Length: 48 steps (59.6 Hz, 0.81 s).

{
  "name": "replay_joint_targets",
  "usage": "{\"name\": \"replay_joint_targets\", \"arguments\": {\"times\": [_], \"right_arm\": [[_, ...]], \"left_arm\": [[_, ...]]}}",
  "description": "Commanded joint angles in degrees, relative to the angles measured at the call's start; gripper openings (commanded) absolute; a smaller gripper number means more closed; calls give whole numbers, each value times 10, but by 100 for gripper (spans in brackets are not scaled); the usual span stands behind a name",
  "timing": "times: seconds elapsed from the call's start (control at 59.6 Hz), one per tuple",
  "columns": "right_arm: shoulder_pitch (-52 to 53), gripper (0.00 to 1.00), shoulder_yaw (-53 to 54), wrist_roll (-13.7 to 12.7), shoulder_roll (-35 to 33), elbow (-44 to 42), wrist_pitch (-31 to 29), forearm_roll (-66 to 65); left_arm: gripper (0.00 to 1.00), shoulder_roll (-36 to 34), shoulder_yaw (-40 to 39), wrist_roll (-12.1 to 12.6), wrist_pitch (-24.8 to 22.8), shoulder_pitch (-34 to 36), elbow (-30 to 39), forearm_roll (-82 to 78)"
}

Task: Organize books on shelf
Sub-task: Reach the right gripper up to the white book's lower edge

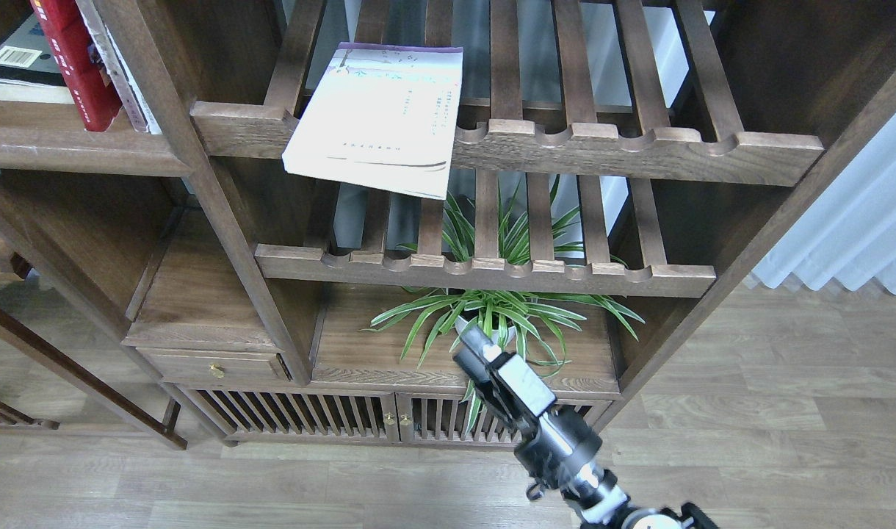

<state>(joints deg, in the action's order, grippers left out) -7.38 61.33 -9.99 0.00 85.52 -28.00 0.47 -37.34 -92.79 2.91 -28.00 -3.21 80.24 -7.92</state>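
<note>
One cream-white book (378,117) is lying on the slatted rack (624,150); two books are leaning on the shelf (73,150) at 10 o'clock. My right gripper (471,339) is hanging empty, gap unreadable.

Bright, even daylight from behind the shelving; cream-white book (378,117) slightly washed out w/ glare; pic sharp, shadows soft.

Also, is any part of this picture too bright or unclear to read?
Head view: the thin cream-white book on the slatted rack is overexposed, its print unreadable; the dark right end effector shows little finger detail against the green plant; the woodgrain stays sharp.
</note>
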Motion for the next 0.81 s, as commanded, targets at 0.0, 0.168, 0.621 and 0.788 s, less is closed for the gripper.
{"name": "replay_joint_targets", "arguments": {"times": [0.0, 0.168, 0.621, 0.788], "right_arm": [[50, 96, -12, 7, 0, 4, 0, -16], [110, 96, -13, 32, 0, 4, 0, -19], [209, 98, -39, 60, 0, 2, 131, -28], [252, 98, -42, 64, 0, 1, 150, -27]], "left_arm": [[99, 1, -4, -1, 0, -11, -8, 0], [99, 2, -4, -2, 0, -14, -16, 1], [99, 12, -6, -2, 0, -14, -18, 1], [99, 12, -5, 1, 0, -13, -18, 1]]}}
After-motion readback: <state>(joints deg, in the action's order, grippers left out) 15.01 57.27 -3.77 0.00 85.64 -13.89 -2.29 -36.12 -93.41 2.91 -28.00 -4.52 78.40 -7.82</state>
